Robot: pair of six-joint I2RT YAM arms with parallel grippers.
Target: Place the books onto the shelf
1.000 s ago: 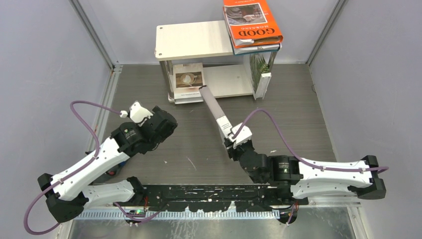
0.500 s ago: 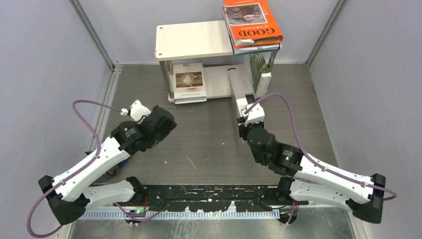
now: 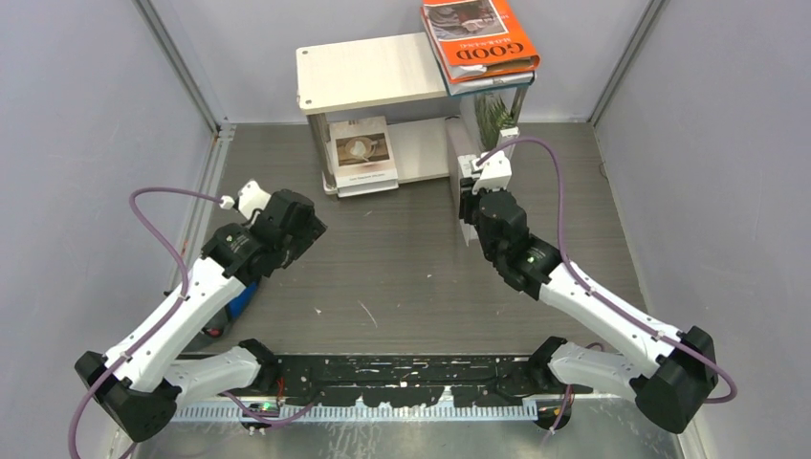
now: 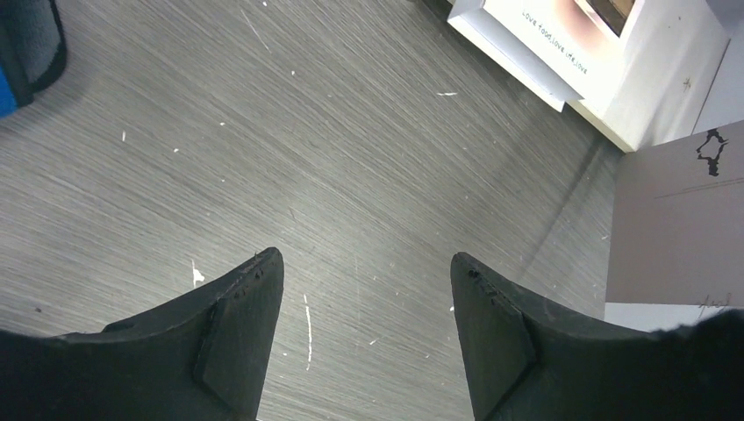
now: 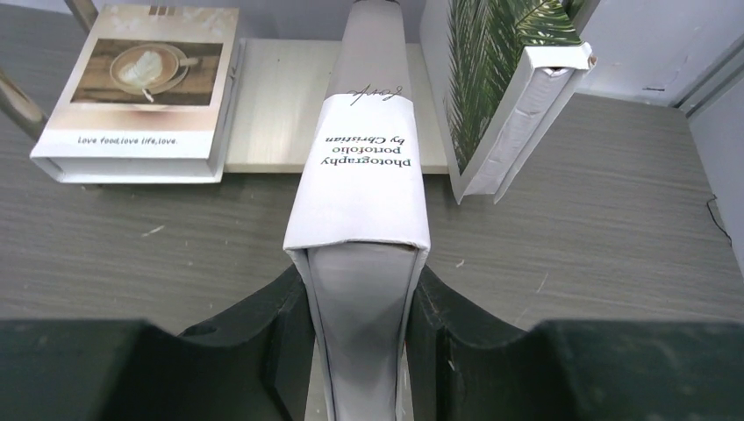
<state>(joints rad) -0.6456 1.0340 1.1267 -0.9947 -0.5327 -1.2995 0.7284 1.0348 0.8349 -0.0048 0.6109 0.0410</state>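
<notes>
The shelf point(image 3: 368, 72) stands at the back, and an orange "GOOD" book point(image 3: 478, 38) lies on its top right corner with another book's edge under it. A beige cup book point(image 3: 361, 153) lies flat on the lower board point(image 5: 272, 105). The palm-leaf book point(image 5: 491, 88) stands upright at the right. My right gripper point(image 5: 360, 281) is shut on the grey-white book point(image 5: 364, 175), spine up, its far end over the lower board between those two books. My left gripper point(image 4: 364, 263) hangs open over bare table, left of the shelf.
A small blue object point(image 3: 239, 298) lies on the table by the left arm, also at the corner of the left wrist view as the blue object point(image 4: 17, 53). Grey walls with metal rails close in the table on three sides.
The right arm swung the grey-white book right and forward, from mid-table to the shelf's lower tier beside the palm-leaf book. The left arm drew back slightly to the left.
</notes>
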